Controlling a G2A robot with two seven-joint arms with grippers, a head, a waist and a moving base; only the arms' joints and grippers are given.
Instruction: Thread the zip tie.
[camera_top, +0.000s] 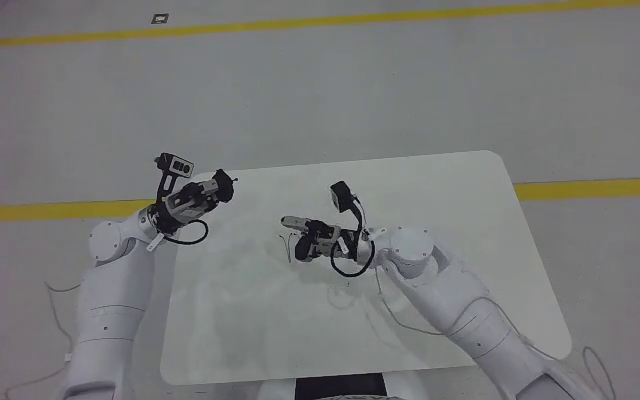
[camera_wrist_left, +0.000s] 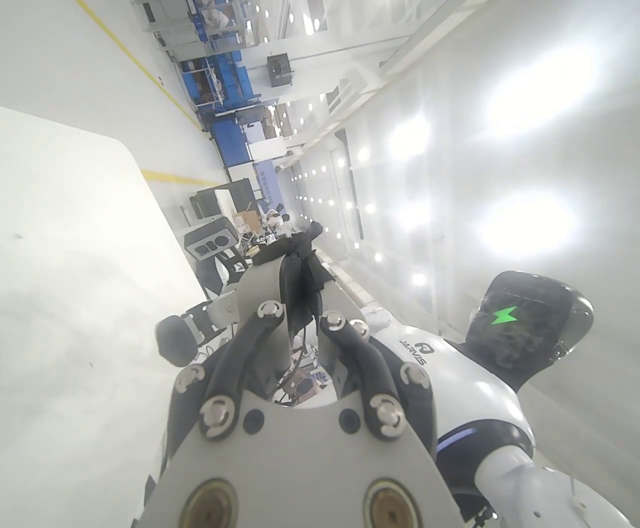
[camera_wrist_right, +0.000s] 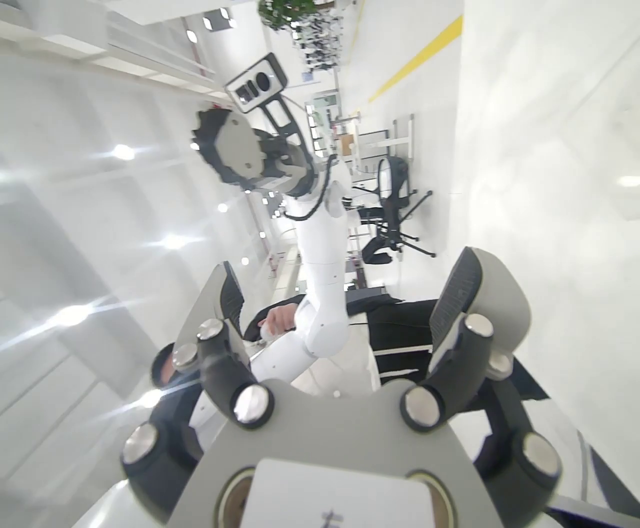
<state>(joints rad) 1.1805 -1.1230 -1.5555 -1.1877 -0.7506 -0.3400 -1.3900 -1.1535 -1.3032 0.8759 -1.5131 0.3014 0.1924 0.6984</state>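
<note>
At the far left corner of the white, round-cornered bench (camera_top: 450, 200), the left tool (camera_top: 227, 183) is clamped tight on a bulky, crumpled black object. The object sits between the dark ribbed pads (camera_wrist_left: 292, 280), and a wide crumpled bunch pokes out past the fingertips. Much of it shows outside the grip. From the top view it is a clear black mass at the tool's tip. The right tool (camera_top: 291, 222) hangs over the bench nearer its middle, pointing toward the left one but well apart from it. In its own wrist view the two grey fingers (camera_wrist_right: 480, 285) stand wide apart — ribbed pads facing each other across an open gap. Whether either tool touches the bench surface cannot be judged from these angles.
</note>
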